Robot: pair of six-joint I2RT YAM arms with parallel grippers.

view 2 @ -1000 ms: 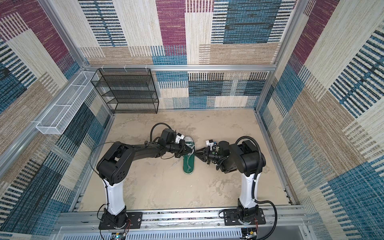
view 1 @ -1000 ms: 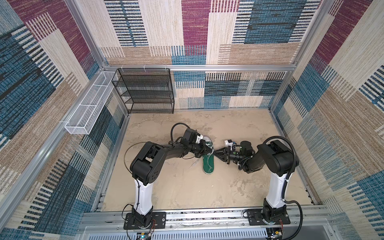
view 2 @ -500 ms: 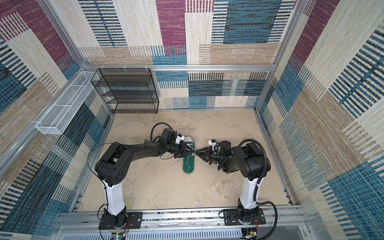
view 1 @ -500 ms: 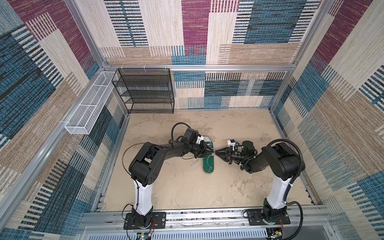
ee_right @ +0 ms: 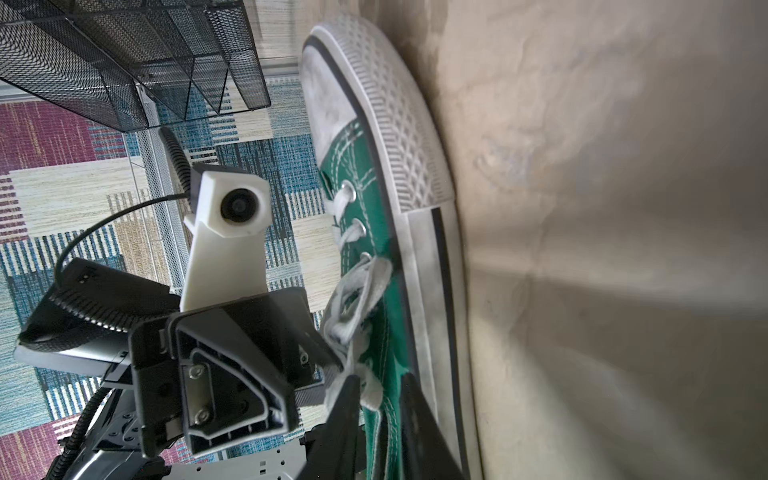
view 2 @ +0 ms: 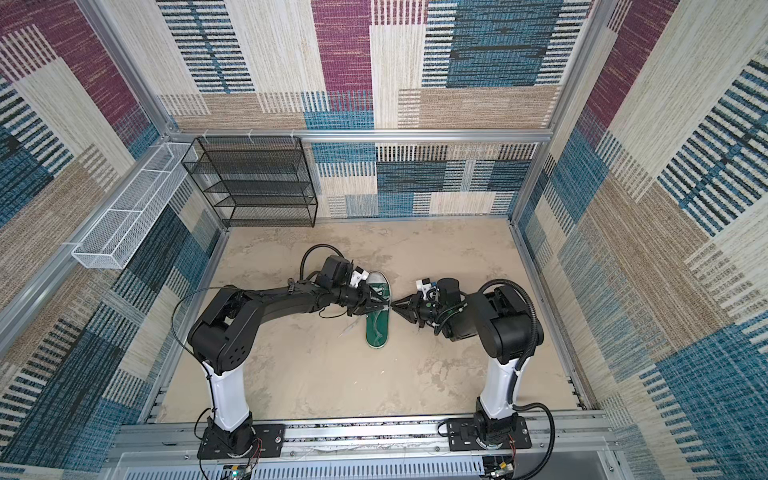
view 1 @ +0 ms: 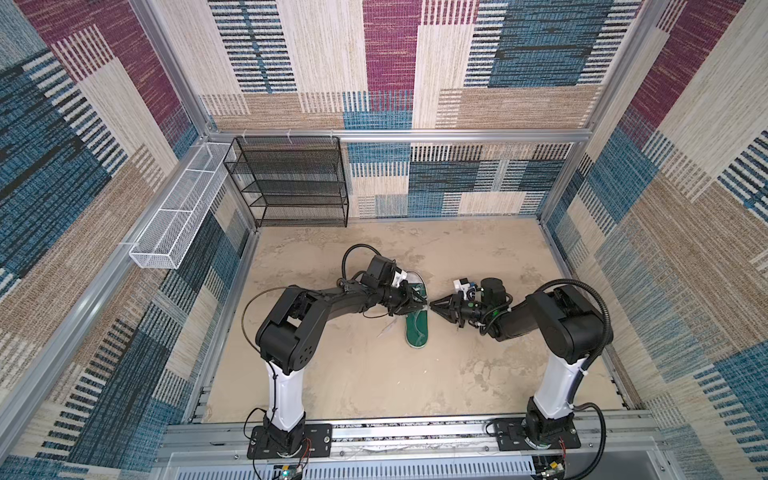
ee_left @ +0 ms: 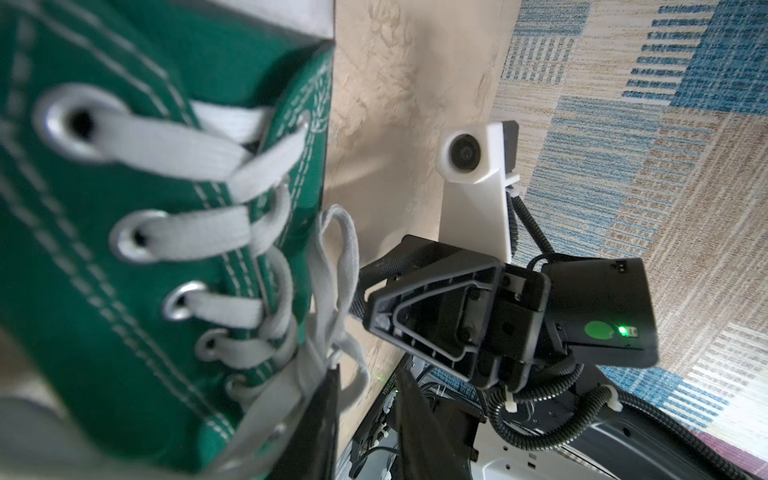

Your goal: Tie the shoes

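- Left gripper [view 1: 420, 306]: reaches in from 9 o'clock. In its own wrist view the jaws stand partly open, with a lace strand against one finger [ee_left: 326, 415] and nothing clamped between them.
- Right gripper [view 1: 436, 307]: enters from 3 o'clock, its tip almost meeting the left one at the shoe's 3 o'clock edge. The jaws are a narrow gap apart with lace at their tips; whether that lace is pinched cannot be told.
- Laces [ee_left: 345, 249]: whitish and flat, crossed through the eyelets, then gathered into loose loops between the two tips. A whitish strand [view 1: 388, 328], apparently a free end, trails at the shoe's 8 o'clock.
- Shoe [view 1: 417, 328]: green canvas, upright on its sole at the centre of the floor [view 1: 353, 374], with the white toe cap [ee_right: 328, 95] toward 12 o'clock.
- Black mesh rack [view 1: 291, 183] at 11 o'clock and white wire basket [view 1: 178, 216] at 10 o'clock: both well apart from the work.
- Step in hand (judged): forming the knot; no finished bow is visible.
- Next move (judged): each gripper needs a firm pinch on a separate strand, followed by opposed pulls toward 9 and 3 o'clock that do not drag the shoe.
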